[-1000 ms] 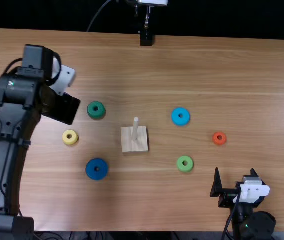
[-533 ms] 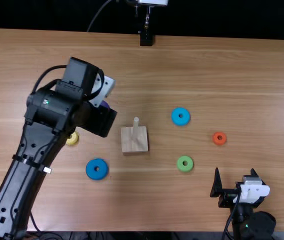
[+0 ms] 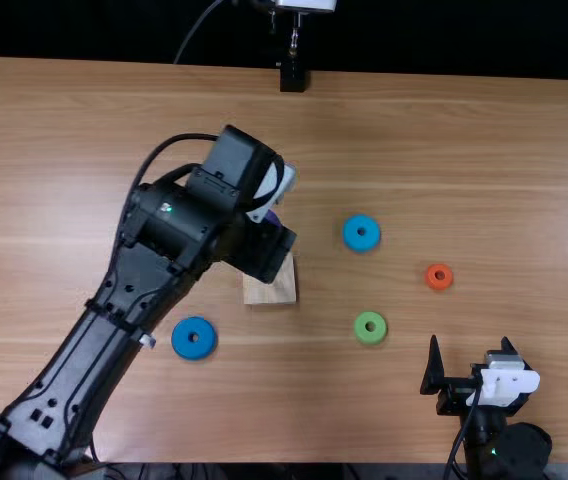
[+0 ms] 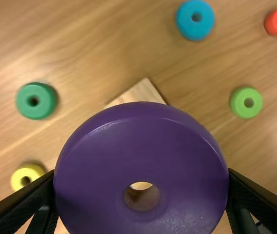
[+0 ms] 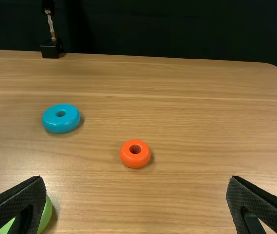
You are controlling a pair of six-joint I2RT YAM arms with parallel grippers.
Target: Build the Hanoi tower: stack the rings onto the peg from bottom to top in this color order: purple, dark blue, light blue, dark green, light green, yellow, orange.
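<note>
Over the wooden peg base [image 3: 270, 288] hangs the left gripper [image 3: 272, 218], the purple ring [image 3: 273, 217] partly visible beside it. In the left wrist view the left gripper [image 4: 141, 187] is shut on the purple ring [image 4: 141, 141], one finger at each side; the peg itself is hidden. On the table lie the dark blue ring [image 3: 194, 346], light blue ring [image 3: 361, 241], light green ring [image 3: 370, 335] and orange ring [image 3: 439, 284]. The dark green ring [image 4: 36, 108] and yellow ring [image 4: 17, 178] rest to the left of the base. Near the front edge the right gripper [image 3: 471, 352] stands open; its wrist view shows the gripper [image 5: 136, 200] holding nothing.
A small black stand [image 3: 292, 78] is at the table's far edge. The left forearm [image 3: 94, 350] crosses the front left of the table, close to the dark blue ring. Cables trail along the near edge.
The left arm has swung right from the table's left side to over the base, carrying the purple ring and now covering the peg. The right arm has stayed still.
</note>
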